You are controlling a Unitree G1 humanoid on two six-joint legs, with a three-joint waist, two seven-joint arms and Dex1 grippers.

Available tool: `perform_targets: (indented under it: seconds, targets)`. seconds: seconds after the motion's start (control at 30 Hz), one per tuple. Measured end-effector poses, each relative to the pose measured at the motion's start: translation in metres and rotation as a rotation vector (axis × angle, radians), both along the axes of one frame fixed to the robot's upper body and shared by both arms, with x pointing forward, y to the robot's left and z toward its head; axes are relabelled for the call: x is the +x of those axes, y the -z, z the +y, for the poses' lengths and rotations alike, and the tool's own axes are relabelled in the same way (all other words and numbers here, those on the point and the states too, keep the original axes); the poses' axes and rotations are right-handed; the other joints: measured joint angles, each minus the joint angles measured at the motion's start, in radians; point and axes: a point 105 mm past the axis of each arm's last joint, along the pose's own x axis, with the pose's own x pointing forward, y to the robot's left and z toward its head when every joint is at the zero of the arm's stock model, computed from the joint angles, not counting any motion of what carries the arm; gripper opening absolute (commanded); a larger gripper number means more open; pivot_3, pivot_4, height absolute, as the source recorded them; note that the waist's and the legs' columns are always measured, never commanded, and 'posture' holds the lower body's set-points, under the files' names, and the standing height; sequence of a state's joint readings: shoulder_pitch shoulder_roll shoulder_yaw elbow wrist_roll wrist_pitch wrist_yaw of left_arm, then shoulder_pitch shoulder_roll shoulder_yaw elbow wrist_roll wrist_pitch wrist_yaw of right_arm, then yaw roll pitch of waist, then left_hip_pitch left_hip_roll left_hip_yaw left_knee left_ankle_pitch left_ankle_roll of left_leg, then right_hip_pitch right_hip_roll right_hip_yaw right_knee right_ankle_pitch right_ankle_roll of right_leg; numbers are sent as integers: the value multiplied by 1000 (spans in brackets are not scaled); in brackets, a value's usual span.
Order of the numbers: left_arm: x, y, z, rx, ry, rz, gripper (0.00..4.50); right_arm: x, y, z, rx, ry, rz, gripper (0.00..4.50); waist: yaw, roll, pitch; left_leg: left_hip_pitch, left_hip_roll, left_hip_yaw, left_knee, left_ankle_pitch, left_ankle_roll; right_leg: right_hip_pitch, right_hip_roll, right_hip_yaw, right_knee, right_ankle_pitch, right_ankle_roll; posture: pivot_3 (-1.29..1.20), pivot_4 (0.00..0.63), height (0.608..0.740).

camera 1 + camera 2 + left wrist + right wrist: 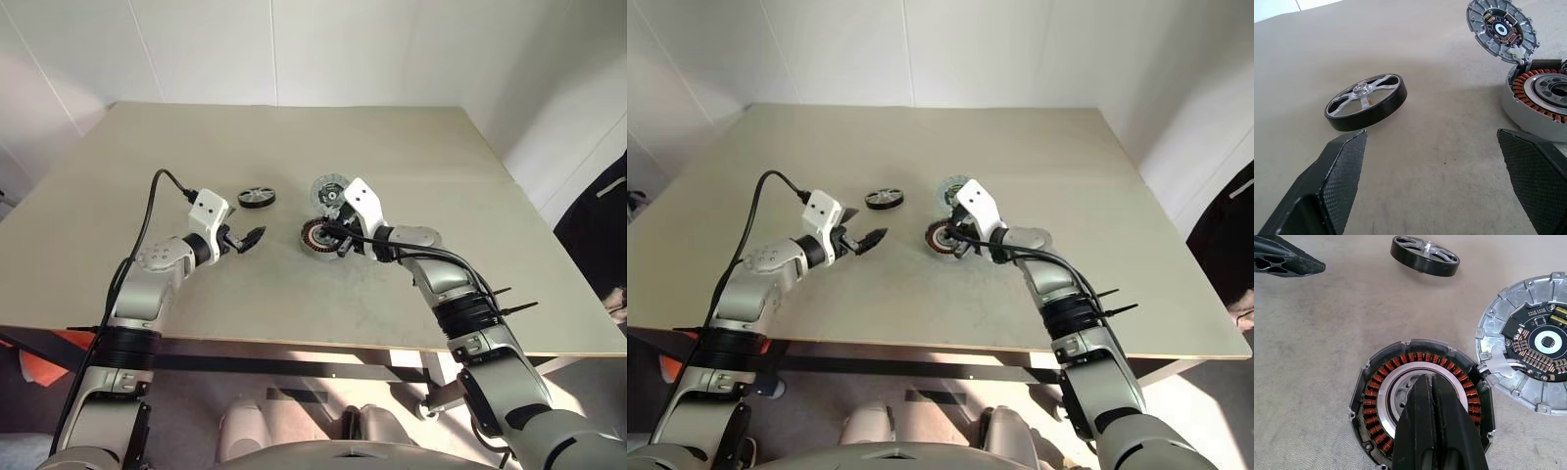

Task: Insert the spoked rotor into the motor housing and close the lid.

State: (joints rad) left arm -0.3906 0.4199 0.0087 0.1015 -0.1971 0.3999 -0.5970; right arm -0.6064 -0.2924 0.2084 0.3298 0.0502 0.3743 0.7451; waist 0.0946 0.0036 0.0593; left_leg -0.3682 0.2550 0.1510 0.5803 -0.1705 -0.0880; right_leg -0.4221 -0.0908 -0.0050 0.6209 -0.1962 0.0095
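Left wrist view has the spoked rotor lying loose beyond my spread left gripper, left of the motor housing — looks light, stiff, slick — I'd pinch its rim; right gripper closed, empty.

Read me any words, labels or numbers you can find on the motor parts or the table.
No text can be read.
Lid: its circuit board carries tiny pale markings, too small to read.
Motor housing: no markings visible.
Spoked rotor: no markings visible.
Table: plain, no signs.
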Motion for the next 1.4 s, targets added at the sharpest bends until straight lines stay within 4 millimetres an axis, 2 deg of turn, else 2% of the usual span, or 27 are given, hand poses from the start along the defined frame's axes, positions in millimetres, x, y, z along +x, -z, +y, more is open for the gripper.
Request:
perform_targets:
  seconds: [0.1, 0.43, 0.5, 0.63, 0.7, 0.83, 0.97, 1.3, 1.4]
  targets:
    - [0, 0, 0, 0, 0, 0, 4500, -3, 10, -3, -11, 9, 20, 32, 0, 0, 0, 0, 0, 0, 0, 0, 0, 0, 0, 0, 0, 0, 0, 0, 0, 740]
    - [0, 1, 1, 2, -2, 4, 4500, -2, 9, -4, -11, 21, 10, 32, 0, 0, 0, 0, 0, 0, 0, 0, 0, 0, 0, 0, 1, 0, 0, 0, 0, 740]
    - [0, 2, 0, 1, -3, 6, 4500, -2, 3, -3, -1, 18, -3, 32, 0, 0, 0, 0, 0, 0, 0, 0, 0, 0, 0, 0, 0, 0, 0, 0, 0, 740]
    - [0, 3, -2, -2, 1, 8, 4500, 5, -22, 1, 21, 13, -69, 32, 0, 0, 0, 0, 0, 0, 0, 0, 0, 0, 0, 0, 0, 0, 0, 0, 0, 740]
    - [0, 3, -3, -1, 5, 10, 4500, 6, -26, 1, 24, 16, -82, 32, 0, 0, 0, 0, 0, 0, 0, 0, 0, 0, 0, 0, 0, 0, 0, 0, 0, 740]
    - [0, 3, -3, 0, 5, 10, 4500, 6, -20, 3, 30, 19, -60, 32, 0, 0, 0, 0, 0, 0, 0, 0, 0, 0, 0, 0, 0, 0, 0, 0, 0, 740]
    - [0, 4, -2, 2, 3, 11, 4500, 3, 13, -2, 25, 66, 27, 32, 1, 0, 0, 0, 0, 0, 0, 0, 0, 0, 0, 0, 0, 0, 0, 0, 0, 740]
    - [1, 7, 0, -4, -14, 25, 4500, 9, 12, -11, 22, 119, 12, 32, 1, 0, 0, 1, -1, 0, 0, 0, 0, 1, 0, 0, 1, 0, 0, 0, 0, 740]
    - [13, 9, 5, -70, -104, 49, 4500, 8, 0, -13, 28, 104, -13, 32, 2, 0, 0, 0, 0, 0, 0, 0, 0, 1, 0, 0, 1, 0, 0, 0, 0, 740]
